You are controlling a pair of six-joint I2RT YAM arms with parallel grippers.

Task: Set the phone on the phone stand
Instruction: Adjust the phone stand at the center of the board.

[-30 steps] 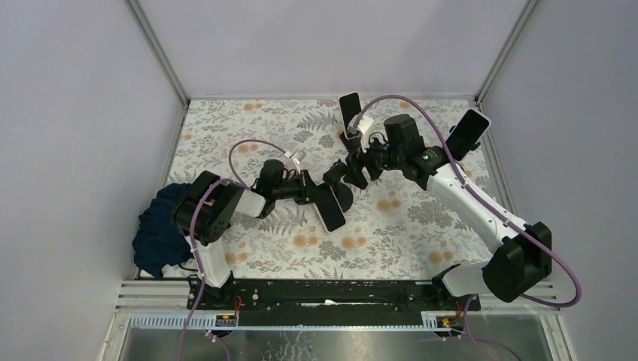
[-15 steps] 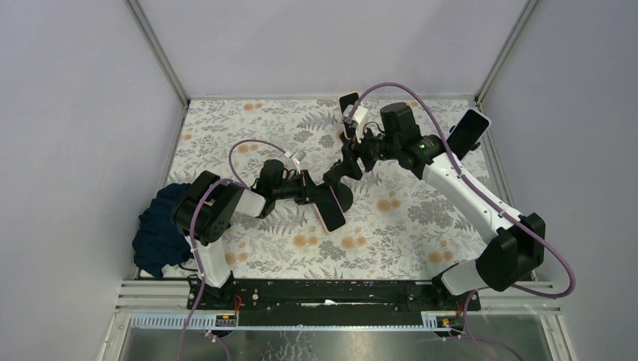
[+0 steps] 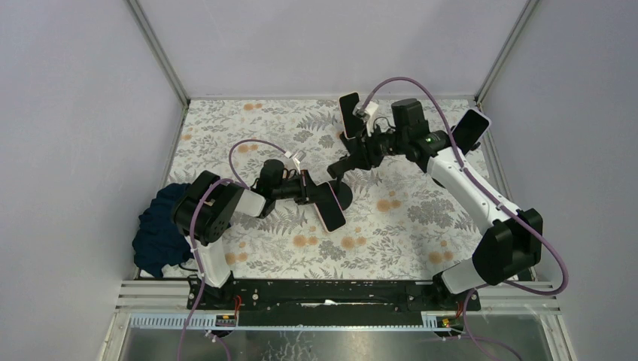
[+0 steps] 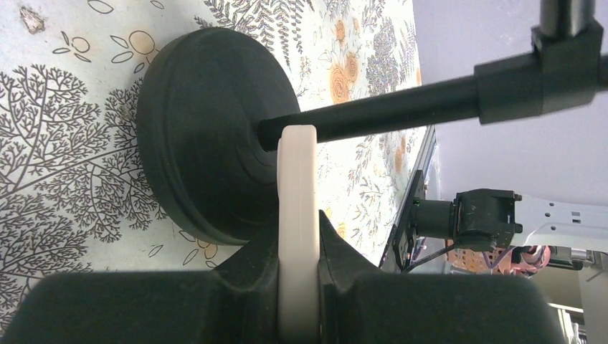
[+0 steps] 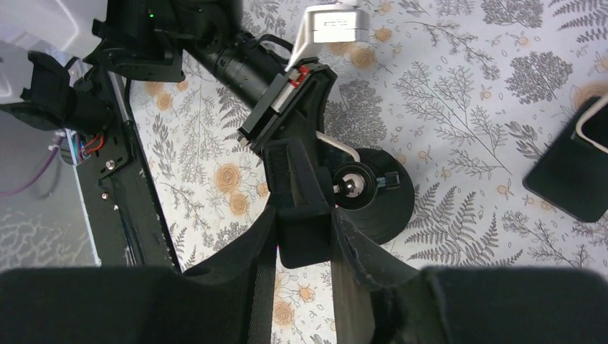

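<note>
Floral counter [image 3: 226,128]: left pincer [image 4: 297,251] clamped on phone [image 4: 297,165], right pincer [image 5: 305,222] clamped on phone stand [image 5: 391,208] head; hard pull prob. tips base.

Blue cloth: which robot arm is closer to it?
Left. The left arm has its base end right beside the cloth; the right arm stretches over the table's far right side, well away.

You are seeing open desk [image 3: 421,233] near right and far left. The left arm [image 3: 248,201] with its phone [image 3: 329,208] and the right arm [image 3: 466,184] on the phone stand [image 4: 193,129] are crowding the middle; a back phone [image 3: 348,111], a right-edge phone [image 3: 467,132] and a blue cloth [image 3: 156,226] are hemming the edges.
</note>
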